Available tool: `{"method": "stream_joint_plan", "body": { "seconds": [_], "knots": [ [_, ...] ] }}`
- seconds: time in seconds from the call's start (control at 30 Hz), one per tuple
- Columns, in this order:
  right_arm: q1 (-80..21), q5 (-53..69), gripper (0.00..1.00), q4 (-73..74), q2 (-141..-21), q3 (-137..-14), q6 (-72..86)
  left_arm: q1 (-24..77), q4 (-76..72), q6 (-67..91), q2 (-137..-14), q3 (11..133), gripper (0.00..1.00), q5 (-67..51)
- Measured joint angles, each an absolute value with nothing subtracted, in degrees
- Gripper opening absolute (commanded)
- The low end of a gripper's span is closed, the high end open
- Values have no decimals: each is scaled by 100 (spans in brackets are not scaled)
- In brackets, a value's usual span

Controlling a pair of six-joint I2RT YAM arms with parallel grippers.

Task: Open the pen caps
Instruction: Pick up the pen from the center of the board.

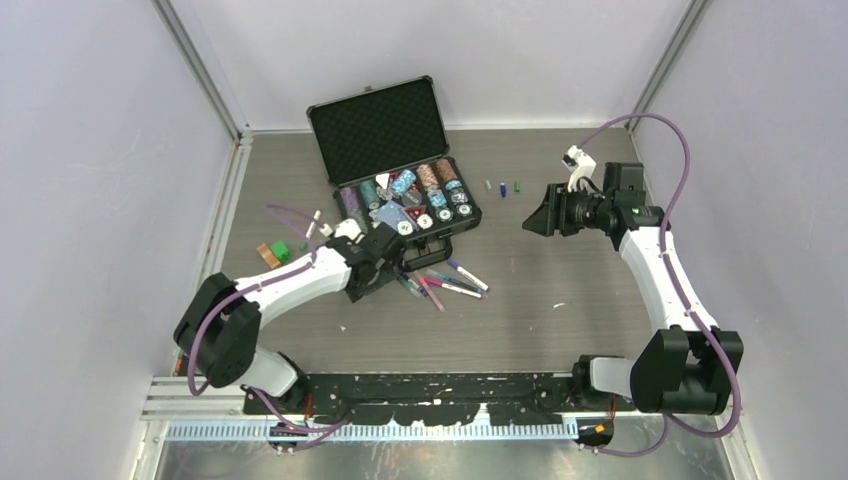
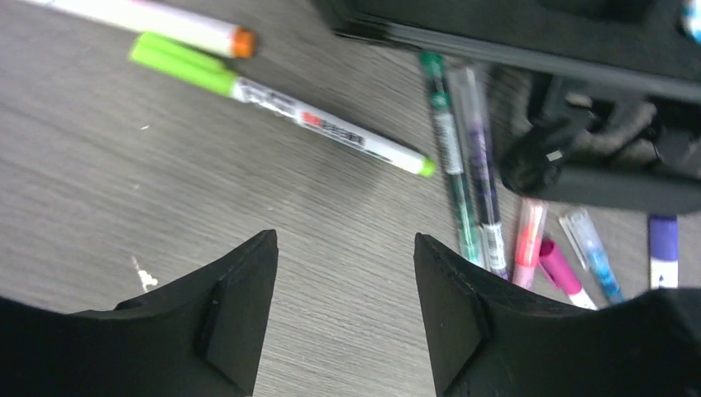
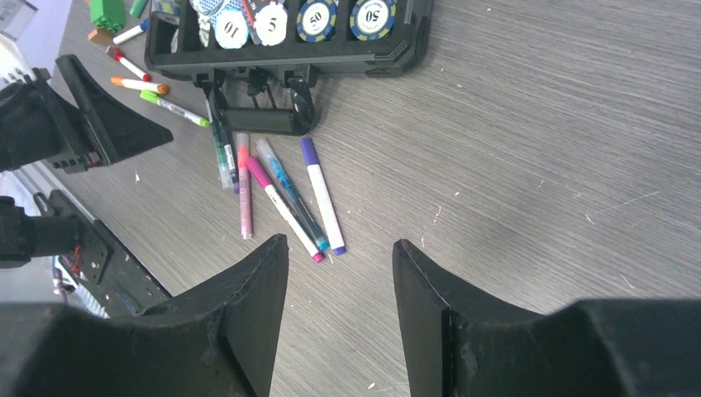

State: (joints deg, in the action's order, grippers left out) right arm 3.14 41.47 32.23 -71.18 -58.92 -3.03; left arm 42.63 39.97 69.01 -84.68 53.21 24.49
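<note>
**Nothing gripped yet; a slip or a double pick is the risk**

The grey worktop [image 1: 560, 330] is being taken up at its far middle by an open black case [image 1: 380, 125] of chips. The left claw [image 2: 345, 248] is being held apart and empty, low over the wood near the case handle. The right claw [image 3: 340, 248] is also being held apart and empty, well off to the right. The pens [image 3: 281, 194] are lying fanned just in front of the case, with a lime pen [image 2: 314, 124] set apart from them. A few loose pen caps [image 1: 503, 188] are lying right of the case.

Because the fanned pens are lying so close together, two could be pinched at once. A slim barrel could be rolled away by one closing finger. The case handle could be struck during the descent.
</note>
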Motion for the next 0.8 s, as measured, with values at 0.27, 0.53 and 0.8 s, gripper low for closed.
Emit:
{"method": "stream_joint_plan", "body": {
  "seconds": [0.27, 0.53, 0.8],
  "knots": [
    [325, 4169, 54, 3253, -7196, -5892, -316, 3730, 4519, 8567, -8381, 5227, 61, 2639],
    [336, 4169, 54, 3269, -7205, -5892, -316, 3472, 4504, 9271, -8844, 5277, 54, 2657],
    [377, 4171, 54, 3273, -7205, -5892, -316, 3334, 4429, 9413, -9303, 5535, 46, 2646]
  ]
}}
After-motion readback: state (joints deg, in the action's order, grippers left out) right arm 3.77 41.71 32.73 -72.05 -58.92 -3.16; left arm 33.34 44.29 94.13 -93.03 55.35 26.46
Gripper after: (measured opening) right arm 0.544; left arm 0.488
